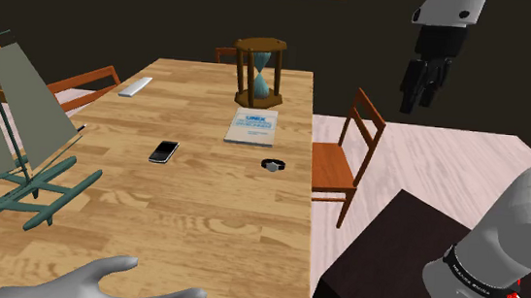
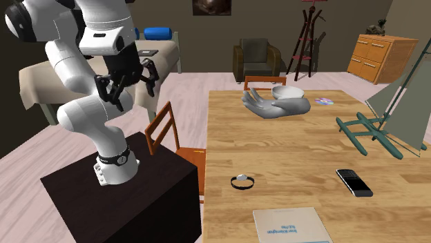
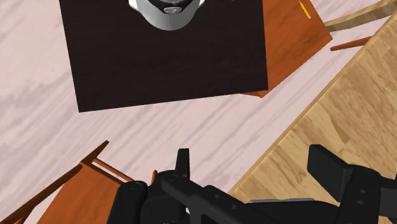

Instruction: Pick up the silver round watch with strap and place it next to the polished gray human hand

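The silver round watch (image 1: 272, 165) (image 2: 242, 181) lies flat with its dark strap on the wooden table (image 1: 201, 206) (image 2: 304, 152), close to the edge nearest the stand. The polished gray human hand (image 1: 97, 291) (image 2: 276, 103) rests palm up at one end of the table, well away from the watch. My black gripper (image 1: 421, 97) (image 2: 128, 84) (image 3: 254, 168) hangs high in the air, off the table on the stand's side, above a chair (image 1: 345, 159) (image 2: 173, 141). It is open, fingers (image 3: 183, 162) well apart, nothing between them.
On the table stand an hourglass (image 1: 260, 72), a blue-and-white book (image 1: 252, 127) (image 2: 290, 226), a black phone (image 1: 164, 151) (image 2: 354, 181), a gray remote (image 1: 134, 86) and a model sailboat (image 1: 11, 143) (image 2: 394, 103). The dark stand (image 1: 390, 270) (image 3: 165, 57) sits beside the chair.
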